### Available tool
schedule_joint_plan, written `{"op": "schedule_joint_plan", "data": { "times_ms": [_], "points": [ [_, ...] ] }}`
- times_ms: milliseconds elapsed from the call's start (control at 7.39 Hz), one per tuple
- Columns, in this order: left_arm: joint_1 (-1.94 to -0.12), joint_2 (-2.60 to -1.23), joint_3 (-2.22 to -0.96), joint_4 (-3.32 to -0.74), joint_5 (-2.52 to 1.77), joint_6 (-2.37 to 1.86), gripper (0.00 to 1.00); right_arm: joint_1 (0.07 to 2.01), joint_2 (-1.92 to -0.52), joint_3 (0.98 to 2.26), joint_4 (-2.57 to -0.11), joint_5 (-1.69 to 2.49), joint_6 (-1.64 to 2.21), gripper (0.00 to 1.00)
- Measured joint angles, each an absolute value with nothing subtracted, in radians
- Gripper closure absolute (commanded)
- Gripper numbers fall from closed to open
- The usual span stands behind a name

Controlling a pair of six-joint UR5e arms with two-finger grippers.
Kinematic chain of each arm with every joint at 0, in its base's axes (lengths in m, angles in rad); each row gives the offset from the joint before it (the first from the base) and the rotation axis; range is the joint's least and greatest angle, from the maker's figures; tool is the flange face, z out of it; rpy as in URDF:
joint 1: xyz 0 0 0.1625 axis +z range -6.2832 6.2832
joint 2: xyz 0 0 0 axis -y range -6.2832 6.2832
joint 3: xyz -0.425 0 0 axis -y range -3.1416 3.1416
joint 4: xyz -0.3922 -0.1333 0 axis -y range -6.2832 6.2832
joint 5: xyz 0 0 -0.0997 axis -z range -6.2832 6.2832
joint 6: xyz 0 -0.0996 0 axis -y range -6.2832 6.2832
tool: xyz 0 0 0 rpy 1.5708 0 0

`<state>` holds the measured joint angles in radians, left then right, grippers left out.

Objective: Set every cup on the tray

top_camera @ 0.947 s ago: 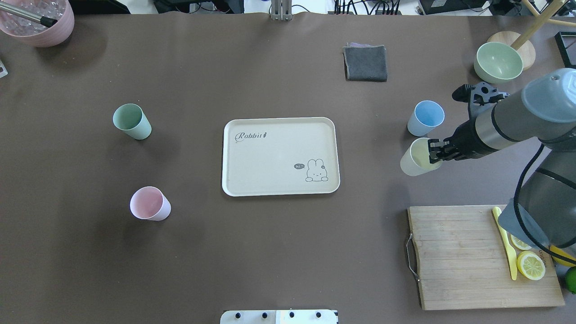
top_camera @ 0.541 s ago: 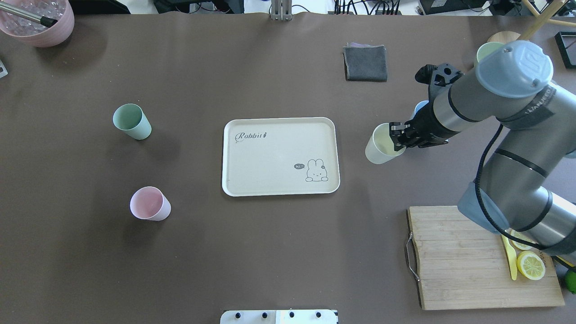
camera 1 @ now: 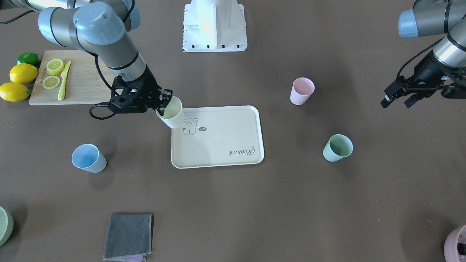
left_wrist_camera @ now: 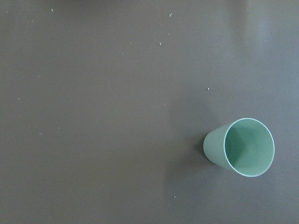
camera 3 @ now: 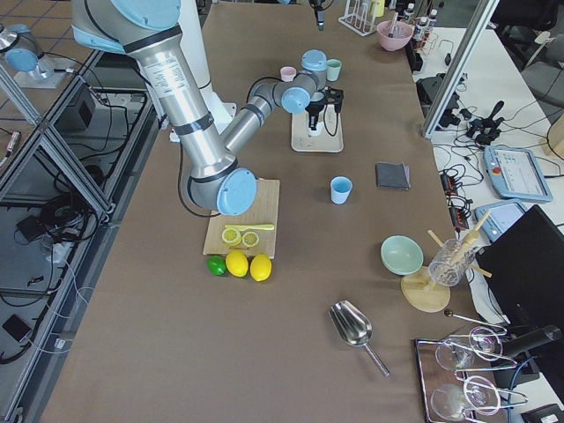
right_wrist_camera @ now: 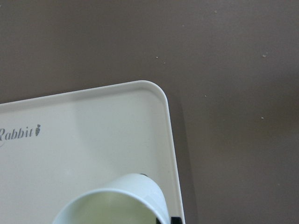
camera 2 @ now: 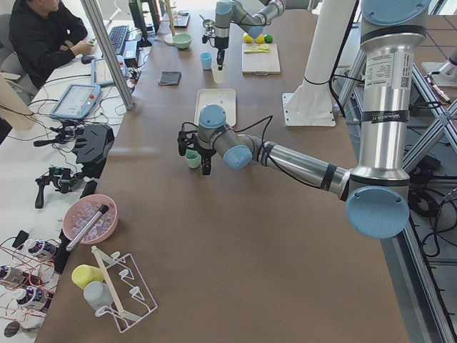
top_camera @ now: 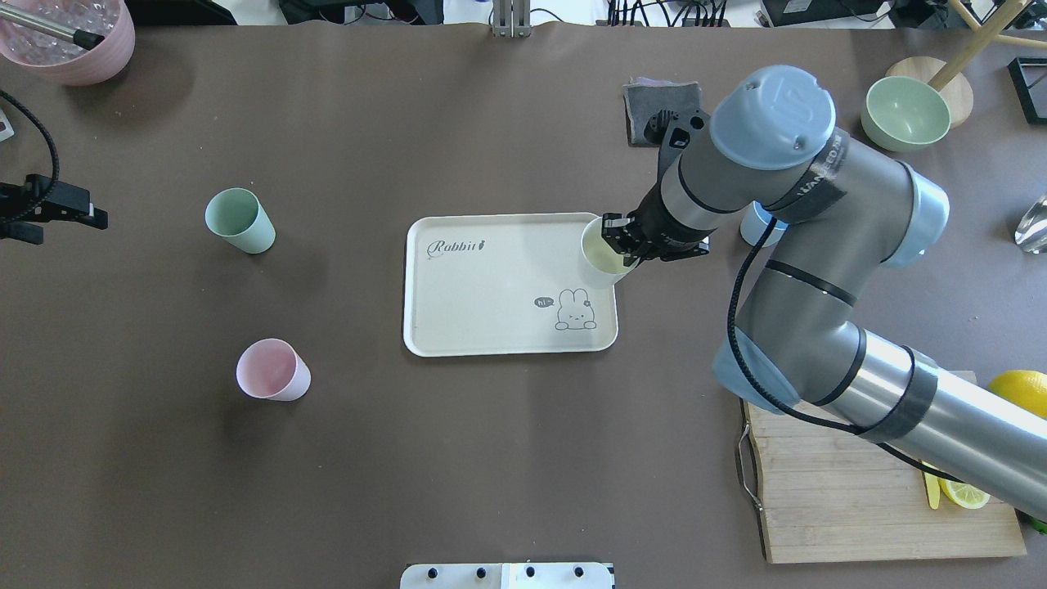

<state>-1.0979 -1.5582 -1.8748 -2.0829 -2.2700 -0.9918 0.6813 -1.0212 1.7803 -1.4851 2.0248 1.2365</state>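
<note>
My right gripper is shut on the pale yellow cup and holds it tilted over the right edge of the cream tray. The cup also shows in the front view and in the right wrist view. The tray holds nothing else. The light blue cup stands right of the tray, mostly hidden by my arm in the overhead view. The mint green cup and the pale pink cup stand left of the tray. My left gripper is open and empty, above the table left of the mint cup.
A wooden cutting board with lemon slices and a yellow knife lies at the near right, with lemons beside it. A grey cloth and a pale green bowl are at the far right. A mauve pot is at the far left.
My right arm has carried the yellow cup leftward, from beside the blue cup to over the tray's right edge. My left gripper has come into the overhead view at the left edge.
</note>
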Motion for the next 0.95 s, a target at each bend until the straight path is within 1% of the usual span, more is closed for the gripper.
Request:
{"op": "schedule_joint_plan", "data": {
  "times_ms": [271, 812, 947],
  "points": [
    [-1.053, -1.546, -1.914, -2.091, -2.264, -1.040, 0.02, 0.628, -0.994, 1.731, -1.478, 1.984, 1.242, 1.00],
    [-0.988, -1.521, -1.968, -2.092, -2.255, -1.065, 0.02, 0.553, -0.987, 1.703, -1.472, 1.935, 1.246, 1.00],
    [-0.970, -1.520, -1.975, -2.092, -2.242, -1.070, 0.02, 0.549, -0.987, 1.696, -1.465, 1.931, 1.247, 0.91]
  ]
}}
